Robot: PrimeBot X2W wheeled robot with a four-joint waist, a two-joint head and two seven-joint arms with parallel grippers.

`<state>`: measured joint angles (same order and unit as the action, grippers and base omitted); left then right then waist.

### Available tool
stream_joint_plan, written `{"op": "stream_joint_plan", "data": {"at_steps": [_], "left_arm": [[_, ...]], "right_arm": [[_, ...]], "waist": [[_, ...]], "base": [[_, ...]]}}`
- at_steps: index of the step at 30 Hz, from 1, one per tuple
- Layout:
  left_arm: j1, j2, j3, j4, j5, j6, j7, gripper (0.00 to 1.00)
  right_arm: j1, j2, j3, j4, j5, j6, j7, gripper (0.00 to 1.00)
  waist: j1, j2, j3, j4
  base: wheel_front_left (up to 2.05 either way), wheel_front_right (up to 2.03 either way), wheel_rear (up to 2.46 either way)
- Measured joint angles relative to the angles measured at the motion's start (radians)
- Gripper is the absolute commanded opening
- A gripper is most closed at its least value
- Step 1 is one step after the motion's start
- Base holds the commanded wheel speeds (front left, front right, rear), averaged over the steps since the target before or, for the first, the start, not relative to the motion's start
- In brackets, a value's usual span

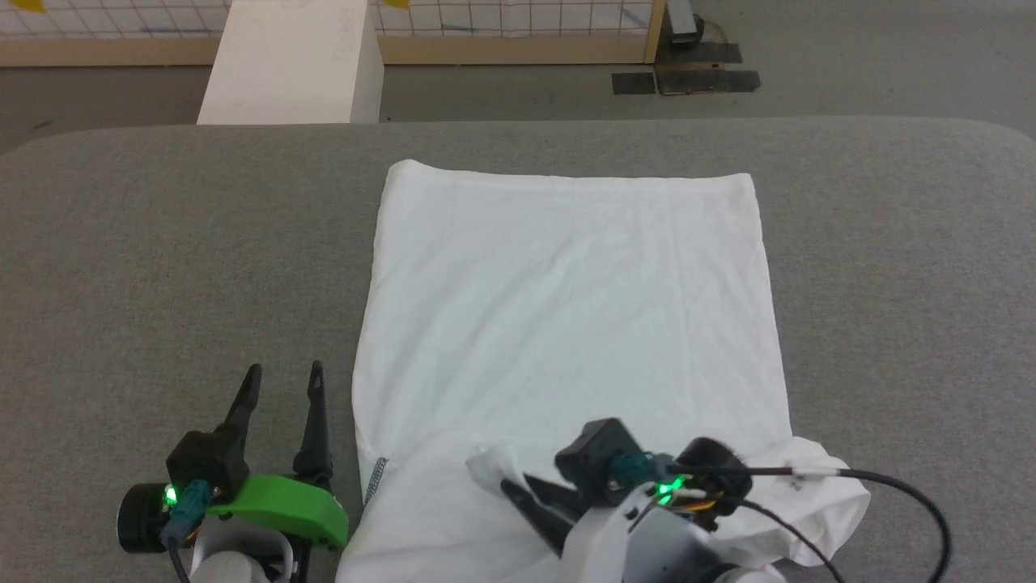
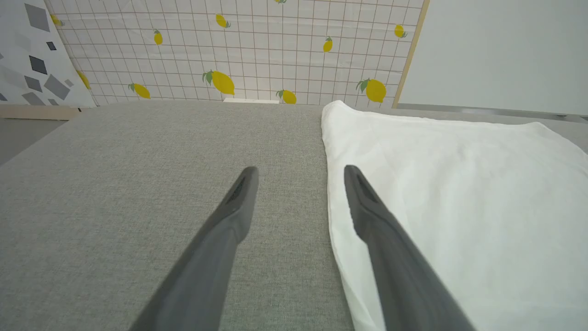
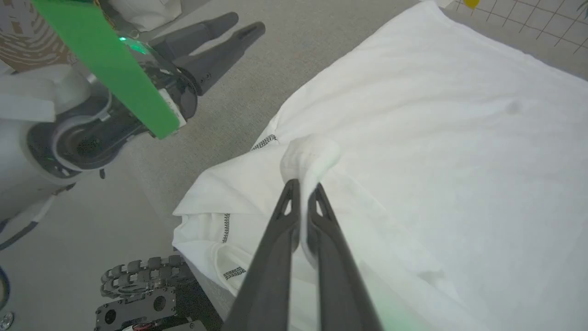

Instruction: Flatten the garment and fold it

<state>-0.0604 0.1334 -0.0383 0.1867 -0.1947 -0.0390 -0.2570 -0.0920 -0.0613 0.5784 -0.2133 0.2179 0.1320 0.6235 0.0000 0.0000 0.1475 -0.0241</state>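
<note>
The garment (image 1: 566, 308) is spread flat on the bench (image 1: 162, 243), down to its near edge — there a bunched fold is pinched by the closed right tool (image 3: 303, 186). The left tool (image 1: 285, 368) is held open and empty just beside it

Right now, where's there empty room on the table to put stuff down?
The grey fabric tabletop is bare left of the white long-sleeved shirt, beyond the open left claw, and along the shirt's right side too. Crowded: the near edge, where the right claw pinches bunched cloth.
</note>
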Motion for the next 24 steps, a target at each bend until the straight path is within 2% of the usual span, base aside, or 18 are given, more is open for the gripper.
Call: {"op": "stream_joint_plan", "data": {"at_steps": [4,10,11,12,17,20,24], "left_arm": [[-0.015,-0.005,-0.007,0.000,0.000,0.000,0.000,1.00],[-0.028,-0.007,-0.006,0.003,0.000,0.000,0.000,1.00],[-0.028,-0.007,-0.006,0.004,0.000,0.000,0.000,1.00],[-0.028,-0.007,-0.005,0.005,0.000,0.000,0.000,1.00],[-0.028,-0.007,-0.003,0.014,0.000,0.000,0.000,1.00],[-0.027,-0.005,-0.006,0.021,0.000,-0.002,0.000,1.00],[-0.031,0.012,-0.010,0.027,0.003,-0.005,0.001,1.00]], "right_arm": [[-0.046,0.005,0.071,0.203,0.031,0.000,-0.060,0.00],[-0.110,0.008,0.155,0.404,0.128,0.000,-0.109,0.00],[-0.121,0.008,0.162,0.427,0.133,0.000,-0.111,0.31],[-0.127,0.007,0.165,0.437,0.144,0.000,-0.119,1.00],[-0.153,0.009,0.131,0.433,0.184,0.000,-0.206,1.00],[-0.152,0.009,0.061,0.380,0.189,0.000,-0.286,1.00],[-0.136,0.011,-0.086,0.278,0.159,0.000,-0.416,1.00]], "waist": [[0.0000,0.0000,0.020,0.020],[0.0000,0.0000,0.048,0.043],[0.0000,0.0000,0.051,0.046],[0.0000,0.0000,0.053,0.048],[0.0000,0.0000,0.048,0.038],[0.0001,0.0000,0.041,0.025],[0.0000,0.0000,0.035,-0.001]], "base": [[0.00,0.00,0.00],[0.00,0.00,0.00],[0.00,0.00,0.00],[0.00,0.00,0.00],[0.00,0.00,0.00],[0.00,0.00,0.00],[0.00,0.00,0.00]]}}
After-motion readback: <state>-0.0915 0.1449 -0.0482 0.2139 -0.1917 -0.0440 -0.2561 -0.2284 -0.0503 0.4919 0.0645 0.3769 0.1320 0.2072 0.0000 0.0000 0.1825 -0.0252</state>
